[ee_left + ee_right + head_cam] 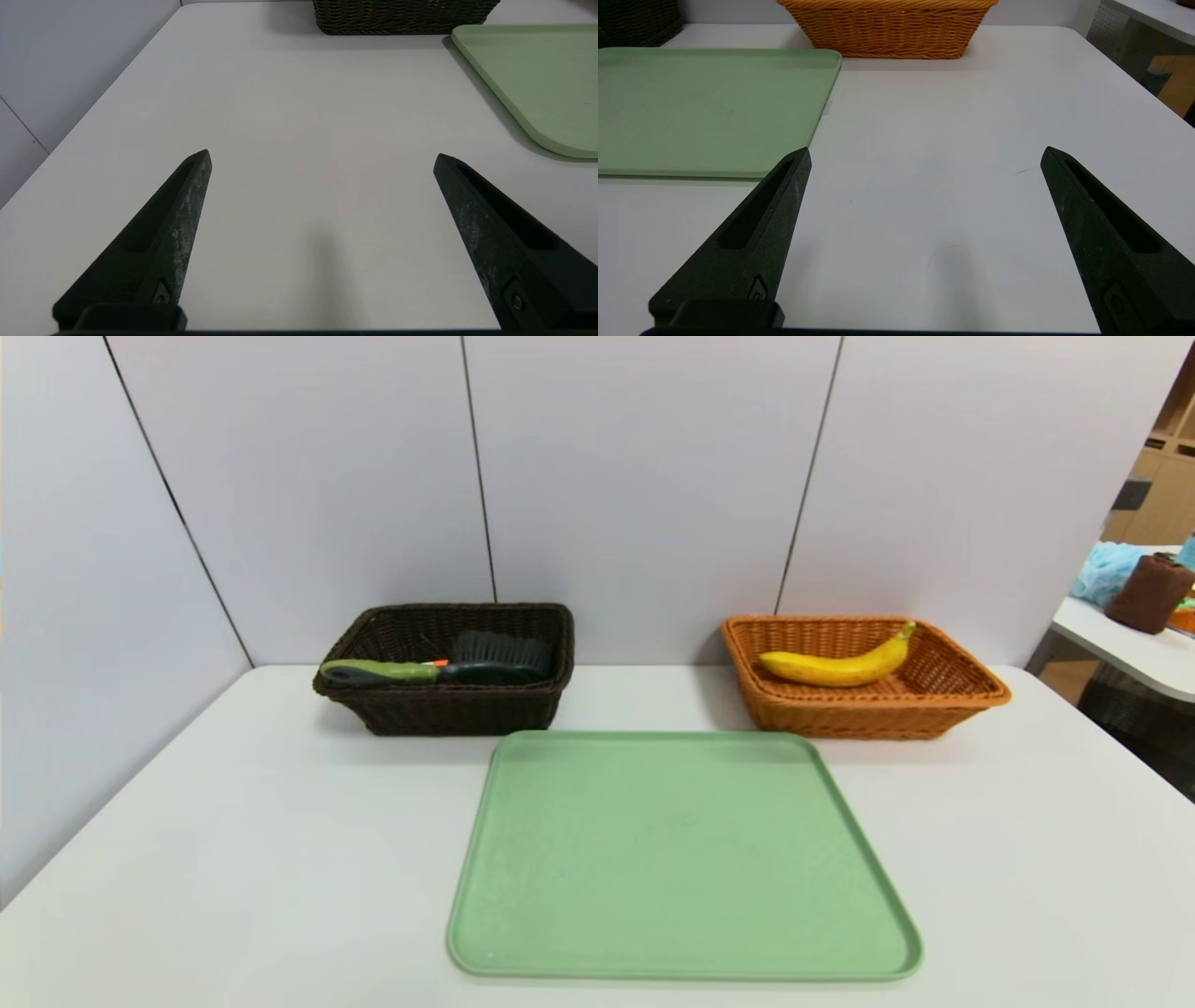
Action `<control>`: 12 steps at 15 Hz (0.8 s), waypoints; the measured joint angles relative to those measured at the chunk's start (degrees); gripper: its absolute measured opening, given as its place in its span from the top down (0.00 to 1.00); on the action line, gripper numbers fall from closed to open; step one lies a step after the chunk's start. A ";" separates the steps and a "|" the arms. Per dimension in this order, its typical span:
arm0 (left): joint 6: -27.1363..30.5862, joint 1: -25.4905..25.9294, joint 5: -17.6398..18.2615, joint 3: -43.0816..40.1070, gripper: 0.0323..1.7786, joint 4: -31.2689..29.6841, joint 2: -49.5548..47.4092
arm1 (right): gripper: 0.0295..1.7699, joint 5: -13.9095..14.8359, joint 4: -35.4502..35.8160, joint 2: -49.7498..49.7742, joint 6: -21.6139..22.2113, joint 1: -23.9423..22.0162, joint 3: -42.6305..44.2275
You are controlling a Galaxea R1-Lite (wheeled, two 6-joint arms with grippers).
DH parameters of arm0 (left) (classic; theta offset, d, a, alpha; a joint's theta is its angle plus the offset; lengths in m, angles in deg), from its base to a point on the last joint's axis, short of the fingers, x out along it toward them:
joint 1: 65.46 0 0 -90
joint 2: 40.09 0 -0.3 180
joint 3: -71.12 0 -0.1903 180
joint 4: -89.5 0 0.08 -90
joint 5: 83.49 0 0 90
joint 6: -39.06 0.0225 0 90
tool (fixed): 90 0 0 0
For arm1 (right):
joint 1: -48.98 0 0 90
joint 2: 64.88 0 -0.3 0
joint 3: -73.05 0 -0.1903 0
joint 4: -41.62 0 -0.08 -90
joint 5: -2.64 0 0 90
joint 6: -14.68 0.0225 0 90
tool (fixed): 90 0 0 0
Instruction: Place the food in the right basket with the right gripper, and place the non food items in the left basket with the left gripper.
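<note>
A yellow banana (838, 665) lies inside the orange wicker right basket (971, 695) at the back right. The dark brown left basket (448, 709) at the back left holds a brush (439, 667) with an olive-green handle and grey bristles. Neither arm shows in the head view. My left gripper (322, 157) hovers open over bare table near the front left, nothing between its fingers, the dark basket (402, 18) far ahead. My right gripper (924, 154) stands open over bare table at the front right, the orange basket (887, 32) far ahead.
A pale green tray (523, 933) lies bare on the white table between the baskets and the front edge; its rim (546, 135) shows beside the left gripper and its rim (817, 126) beside the right one. Grey wall panels stand behind. A side table (1130, 649) with cloths is at far right.
</note>
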 joint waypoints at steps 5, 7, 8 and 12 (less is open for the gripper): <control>-0.68 0.00 0.02 0.00 0.05 -0.20 0.00 | 0.04 0.24 0.00 0.00 1.44 0.02 0.00; -0.94 0.00 0.02 0.00 0.05 -0.20 0.00 | 0.04 0.34 0.00 0.00 1.61 0.00 0.00; -1.02 0.00 0.00 0.00 0.05 -0.20 0.00 | 0.04 0.37 0.00 0.00 1.63 0.00 0.00; -1.13 0.00 0.00 0.00 0.05 -0.16 0.00 | 0.04 0.39 0.02 0.00 1.52 -0.02 0.00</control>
